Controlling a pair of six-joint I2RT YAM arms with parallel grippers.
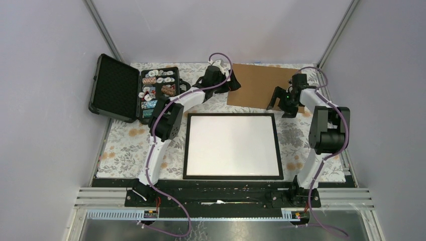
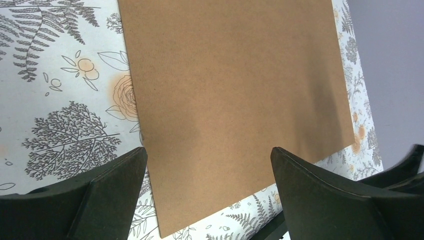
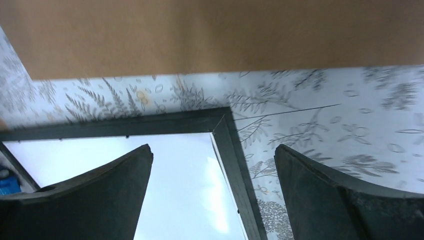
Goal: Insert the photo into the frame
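Bright, even light, glare whitening the frame (image 1: 232, 145) inside (right wrist view slightly blurred).

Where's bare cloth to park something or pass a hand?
Widest free patch: tablecloth left of the frame, in front of the case. Narrower strip right of the frame. Far edge crowded: case, brown board, left gripper, right gripper.
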